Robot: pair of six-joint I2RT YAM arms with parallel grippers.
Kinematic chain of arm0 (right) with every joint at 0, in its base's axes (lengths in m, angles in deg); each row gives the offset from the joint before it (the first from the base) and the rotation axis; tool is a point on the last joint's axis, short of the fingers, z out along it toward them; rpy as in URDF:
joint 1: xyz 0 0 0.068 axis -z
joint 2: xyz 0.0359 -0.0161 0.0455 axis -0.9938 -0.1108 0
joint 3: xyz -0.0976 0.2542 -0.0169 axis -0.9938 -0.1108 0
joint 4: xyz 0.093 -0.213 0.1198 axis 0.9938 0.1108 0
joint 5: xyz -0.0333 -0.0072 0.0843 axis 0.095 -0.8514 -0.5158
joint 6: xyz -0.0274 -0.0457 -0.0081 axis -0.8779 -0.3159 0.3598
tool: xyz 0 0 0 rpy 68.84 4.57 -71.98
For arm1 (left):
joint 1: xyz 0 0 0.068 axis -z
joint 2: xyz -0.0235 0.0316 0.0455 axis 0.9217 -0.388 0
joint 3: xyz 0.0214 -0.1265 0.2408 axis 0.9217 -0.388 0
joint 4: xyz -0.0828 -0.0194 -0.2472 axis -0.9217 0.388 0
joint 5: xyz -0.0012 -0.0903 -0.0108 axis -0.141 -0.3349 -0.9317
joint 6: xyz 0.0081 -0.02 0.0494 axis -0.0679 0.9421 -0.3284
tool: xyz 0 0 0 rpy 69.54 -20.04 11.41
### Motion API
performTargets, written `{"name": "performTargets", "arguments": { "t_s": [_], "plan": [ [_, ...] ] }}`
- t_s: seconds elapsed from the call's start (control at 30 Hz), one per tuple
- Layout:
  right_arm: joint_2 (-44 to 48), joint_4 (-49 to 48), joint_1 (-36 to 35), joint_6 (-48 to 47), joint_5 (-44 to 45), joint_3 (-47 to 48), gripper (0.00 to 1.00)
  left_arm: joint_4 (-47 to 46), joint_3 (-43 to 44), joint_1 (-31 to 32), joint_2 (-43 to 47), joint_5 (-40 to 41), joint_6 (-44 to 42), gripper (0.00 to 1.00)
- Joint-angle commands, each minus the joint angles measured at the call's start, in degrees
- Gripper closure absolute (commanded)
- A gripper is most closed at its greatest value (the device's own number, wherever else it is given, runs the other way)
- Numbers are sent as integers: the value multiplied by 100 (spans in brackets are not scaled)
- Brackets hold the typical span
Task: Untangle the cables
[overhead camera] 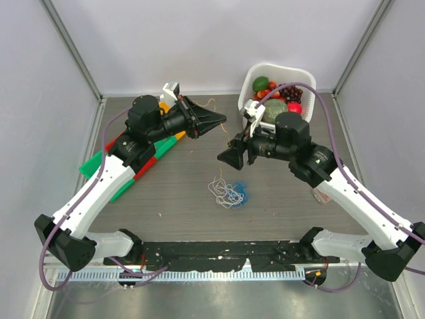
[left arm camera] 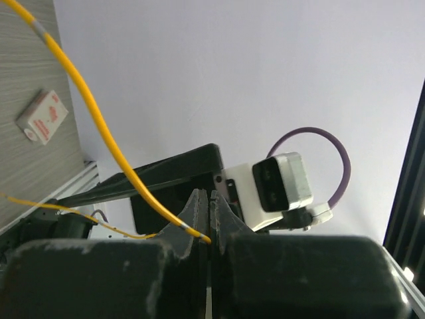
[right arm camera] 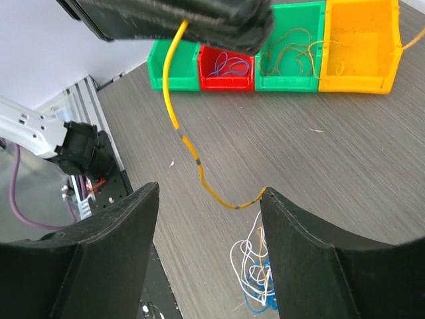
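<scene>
Black fingers (right arm camera: 99,252) of the right gripper (right arm camera: 211,194) fill the bottom of its wrist view. They stand wide apart with nothing held between them. Just beyond, the left gripper (overhead camera: 221,121) has its jaws pressed together on one yellow cable (right arm camera: 174,100). That cable, marked with short grey bands, hangs in a loose curve down to the tip of one right finger; whether it touches cannot be told.

Below, on the grey wood-grain table (overhead camera: 172,193), lies the bunch of cables (overhead camera: 228,193). Its thin white and blue loops are tangled together, midway between the two arms.

A small white box (left arm camera: 41,117) with red print lies on the table, its writing too small to read.

Four open bins stand in a row at the table's left. They are a green bin (right arm camera: 189,73), a red bin (right arm camera: 226,83), a second green bin (right arm camera: 289,83) and a yellow bin (right arm camera: 358,83). The last three hold thin wires.

A white basket (overhead camera: 275,70) of fruit stands at the far right, behind the right arm.
</scene>
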Motion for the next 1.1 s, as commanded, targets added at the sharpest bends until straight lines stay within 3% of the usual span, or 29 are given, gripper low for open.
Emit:
{"name": "performTargets", "arguments": {
  "t_s": [0.0, 0.2, 0.53, 0.7, 0.8, 0.87, 0.93, 0.97, 1.07],
  "plan": [
    [-33, -413, -338, -518, 739, 134, 34, -281, -20, -17, 220, -240, 195, 100],
    [310, -28, -417, -658, 1935, 116, 30, -193, -108, -17, 343, -187, 221, 100],
    [451, -545, -426, -465, 1928, -104, 29, -360, -99, -17, 343, -222, 371, 100],
    [319, -747, -435, -553, 1375, -95, 31, -553, -47, -17, 264, -301, 494, 100],
    [328, -1036, -435, -448, 1234, -148, 45, -536, 59, -25, 185, -371, 494, 100],
    [354, -1090, -435, -281, 1198, -104, 65, -388, 50, -25, 211, -346, 336, 100],
    [372, -819, -435, -228, 1224, 149, 94, -159, -19, -69, 298, -170, -84, 100],
    [372, -548, -426, -158, 1277, 273, 99, -45, -107, -121, 325, -83, -252, 100],
    [485, -281, -426, 245, 1286, 704, 99, -155, -607, -315, 308, -90, -184, 100]
  ]
}}
